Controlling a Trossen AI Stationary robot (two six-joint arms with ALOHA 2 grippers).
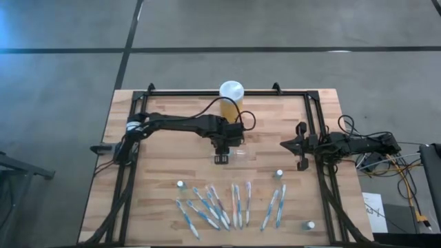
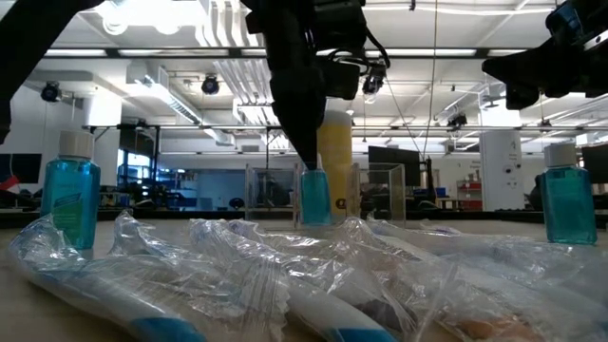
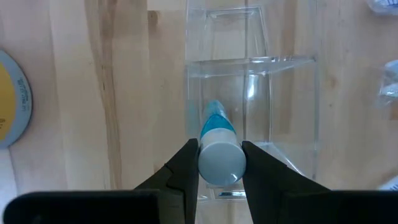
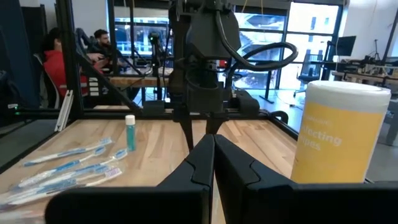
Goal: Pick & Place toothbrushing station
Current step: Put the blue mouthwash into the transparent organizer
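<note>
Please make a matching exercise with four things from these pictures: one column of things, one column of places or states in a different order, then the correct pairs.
Things:
1. left tool
2. right tool
3. yellow jar
4. toothbrushes

Places or states:
A. standing at the table's far edge
B. shut on nothing, at the table's right side
C. lying in a row near the front edge
D. shut on a small blue tube, over the clear holder

Pairs: 1-D, 2-B, 3-A, 4-C

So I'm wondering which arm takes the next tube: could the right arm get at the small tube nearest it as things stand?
Probably yes. The right gripper waits with jaws shut at the table's right side, and the small tube stands apart from the toothbrushes, with bare wood between and nothing blocking.
</note>
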